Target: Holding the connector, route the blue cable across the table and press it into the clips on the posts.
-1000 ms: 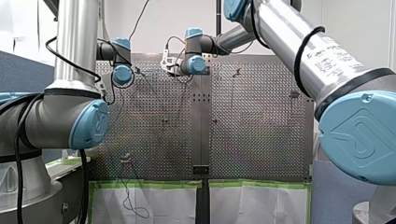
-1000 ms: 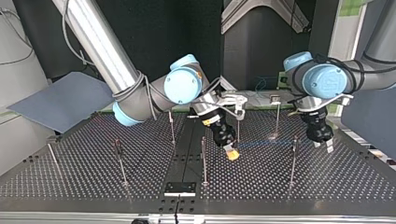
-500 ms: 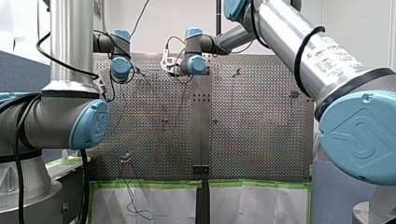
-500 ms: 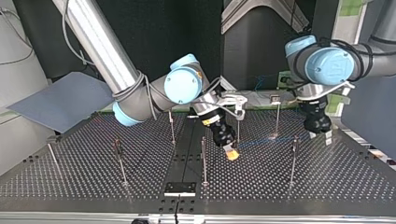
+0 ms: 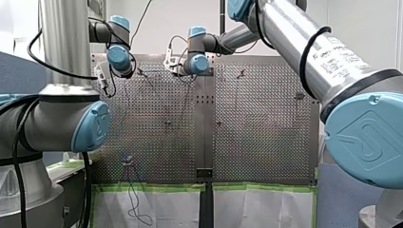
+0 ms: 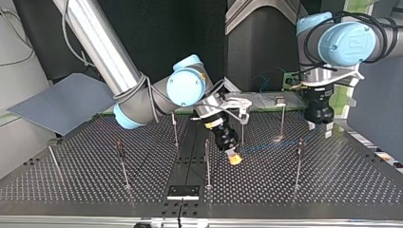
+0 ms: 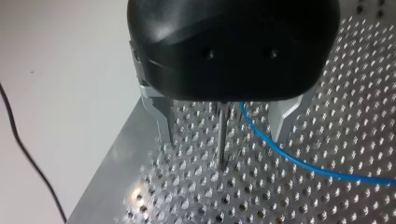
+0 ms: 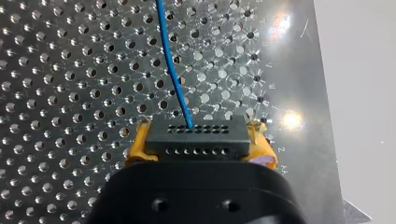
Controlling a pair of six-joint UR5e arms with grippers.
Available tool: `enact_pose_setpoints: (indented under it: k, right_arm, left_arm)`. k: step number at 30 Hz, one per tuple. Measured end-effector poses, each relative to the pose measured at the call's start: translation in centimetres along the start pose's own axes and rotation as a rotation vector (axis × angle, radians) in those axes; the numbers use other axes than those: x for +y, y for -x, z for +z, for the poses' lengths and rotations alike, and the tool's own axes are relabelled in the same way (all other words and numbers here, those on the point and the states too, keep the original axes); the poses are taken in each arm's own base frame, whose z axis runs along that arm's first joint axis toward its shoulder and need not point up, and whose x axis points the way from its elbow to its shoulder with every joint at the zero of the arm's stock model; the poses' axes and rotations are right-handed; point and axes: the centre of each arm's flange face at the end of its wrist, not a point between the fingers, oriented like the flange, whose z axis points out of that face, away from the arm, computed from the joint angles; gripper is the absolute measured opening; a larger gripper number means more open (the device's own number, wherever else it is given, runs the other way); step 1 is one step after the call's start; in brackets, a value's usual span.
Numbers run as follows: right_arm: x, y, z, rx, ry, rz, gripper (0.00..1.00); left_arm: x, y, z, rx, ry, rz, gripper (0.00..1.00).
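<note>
Perforated metal table (image 6: 95, 185) — thin posts (image 6: 207, 161) stand upright.

connector (image 8: 195, 138): black multi-hole block | blue cable (image 8: 172, 65): exits connector, curving | posts (image 6: 207, 164): upright

The black body of my left hand (image 7: 223, 137) hides the top of the post (image 7: 221, 156) between its fingers (image 7: 161, 121) and a stretch of the blue cable (image 7: 299, 161), which also runs out of the picture; the body of my right hand (image 8: 200, 135) covers the lower part of the connector (image 8: 196, 144); in the top view the clips (image 6: 280, 100) are too small to show whether the cable sits in them.
</note>
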Motion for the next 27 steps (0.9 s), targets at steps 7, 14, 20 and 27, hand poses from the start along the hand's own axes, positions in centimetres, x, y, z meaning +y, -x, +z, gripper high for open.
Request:
enact_pose_setpoints:
  k: [7, 14, 20, 27]
  right_arm:
    - [0.3, 0.0, 0.0, 0.0, 0.016, 0.003, 0.0]
    - [0.4, -0.1, 0.0, -0.001, 0.019, 0.003, 0.0]
    - [0.4, 0.0, 0.0, -0.001, 0.019, 0.002, 0.0]
    - [0.4, 0.0, 0.0, -0.001, 0.019, 0.003, 0.0]
  left_arm:
    - [-0.4, 0.6, -2.1, 0.008, -0.032, 0.011, 1.0]
    - [-1.2, 0.1, -2.3, 0.034, -0.087, 0.037, 1.0]
    - [-2.1, -1.0, -2.2, 0.068, -0.148, 0.085, 1.0]
    - [-4.1, -0.3, -2.4, 0.043, -0.241, 0.137, 1.0]
